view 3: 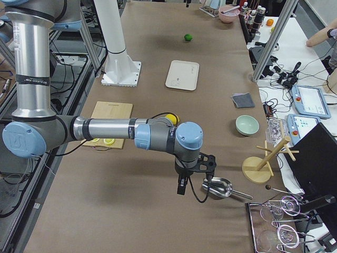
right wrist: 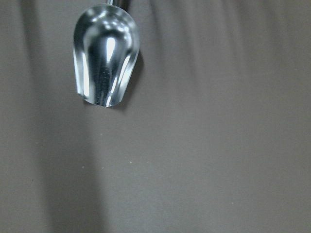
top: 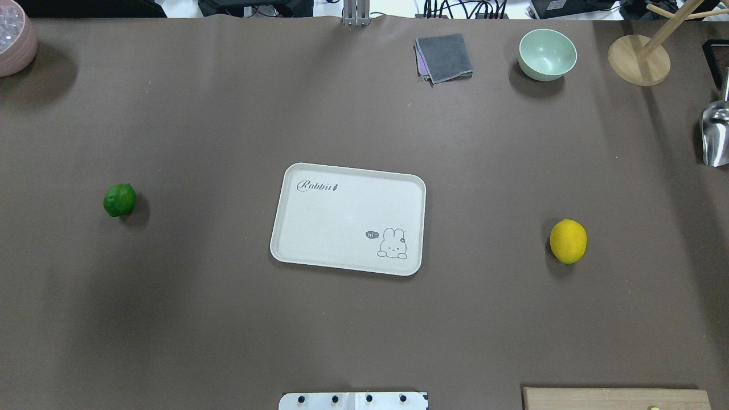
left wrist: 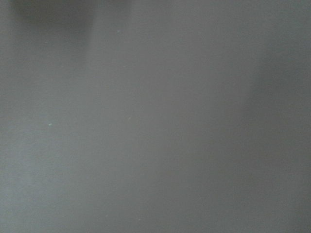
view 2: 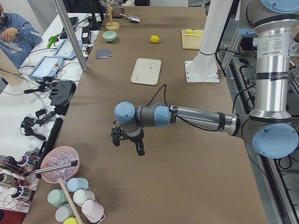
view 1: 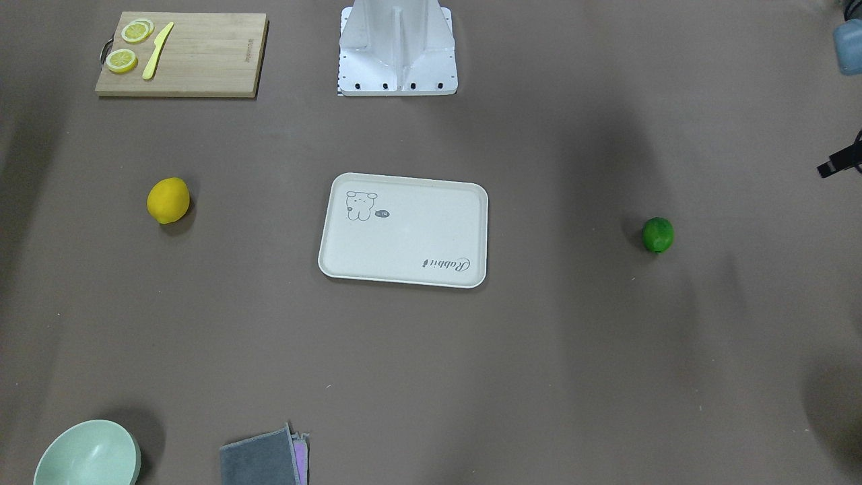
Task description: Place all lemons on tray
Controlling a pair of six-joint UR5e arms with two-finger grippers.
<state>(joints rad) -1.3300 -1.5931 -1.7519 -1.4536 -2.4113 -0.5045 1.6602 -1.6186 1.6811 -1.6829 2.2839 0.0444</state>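
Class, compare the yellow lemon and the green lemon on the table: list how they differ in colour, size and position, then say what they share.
Colour: the yellow lemon is bright yellow, the green lemon glossy green. Size: the yellow lemon looks larger and more oval than the green lemon. Position: in the overhead view the yellow lemon lies right of the tray, the green lemon left. Both rest on the table, off the tray.

A robotics laboratory is indicated: beyond the jaws of the left gripper (view 2: 128, 145), on the side away from the robot, a white side bench (view 2: 14, 108) is loaded with a blue-edged teach pendant (view 2: 46, 68) and black handheld controllers (view 2: 60, 92). Farther along the brown-covered table (view 2: 187, 158) from those jaws, a silver aluminium frame post (view 2: 71, 35) and a white bolted robot pedestal (view 2: 202, 70) are seen.
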